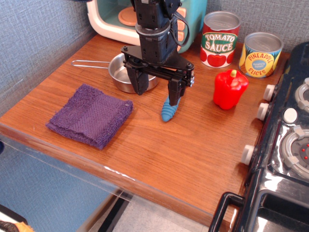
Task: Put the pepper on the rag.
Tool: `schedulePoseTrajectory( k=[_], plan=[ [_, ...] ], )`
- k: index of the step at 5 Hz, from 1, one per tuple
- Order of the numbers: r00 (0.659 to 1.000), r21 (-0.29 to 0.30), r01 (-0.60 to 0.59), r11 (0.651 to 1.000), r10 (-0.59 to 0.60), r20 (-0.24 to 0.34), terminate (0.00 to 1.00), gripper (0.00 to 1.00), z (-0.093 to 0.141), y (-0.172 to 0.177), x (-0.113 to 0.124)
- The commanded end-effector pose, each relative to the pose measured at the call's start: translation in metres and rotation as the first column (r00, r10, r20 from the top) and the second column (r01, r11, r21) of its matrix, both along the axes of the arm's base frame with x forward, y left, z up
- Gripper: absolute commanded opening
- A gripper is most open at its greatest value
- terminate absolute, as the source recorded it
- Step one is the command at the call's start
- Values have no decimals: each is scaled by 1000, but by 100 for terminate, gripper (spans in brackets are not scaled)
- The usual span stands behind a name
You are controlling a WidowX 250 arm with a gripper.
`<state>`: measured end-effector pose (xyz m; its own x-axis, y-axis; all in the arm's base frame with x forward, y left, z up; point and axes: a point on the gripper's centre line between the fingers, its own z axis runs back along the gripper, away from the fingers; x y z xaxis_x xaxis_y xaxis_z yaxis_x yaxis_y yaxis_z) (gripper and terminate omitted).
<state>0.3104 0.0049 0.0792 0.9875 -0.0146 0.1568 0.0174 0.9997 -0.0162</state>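
Wooden counter [159, 154]: pepper [230, 89] apart from rag [90, 115].

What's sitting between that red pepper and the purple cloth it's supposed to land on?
A small blue ridged toy lies on the table between the pepper and the rag. The open gripper hangs above that stretch too, and the steel pan sits just behind it.

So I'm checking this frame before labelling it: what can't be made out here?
- Steel pan: its right part sits behind the hand.
- Blue ridged object: its top is hidden by the hand's right finger; what it is stays unclear.
- Toy oven: cut off by the top edge and blocked by the arm.
- Stove: cut off at the right edge.
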Motion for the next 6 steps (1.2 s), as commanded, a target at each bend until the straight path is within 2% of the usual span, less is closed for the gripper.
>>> schedulePoseTrajectory(
  k=[1, 3, 5, 6],
  plan=[
    [1000, 0, 0, 1000, 0, 0, 0, 100, 0, 0, 0],
    [999, -62, 39, 997, -37, 34, 0, 100, 6, -9, 38],
    [980, -118, 146, 982, -127, 155, 0, 100, 41, -63, 75],
    [970, -130, 184, 974, -159, 184, 0, 100, 51, -81, 76]
  ],
)
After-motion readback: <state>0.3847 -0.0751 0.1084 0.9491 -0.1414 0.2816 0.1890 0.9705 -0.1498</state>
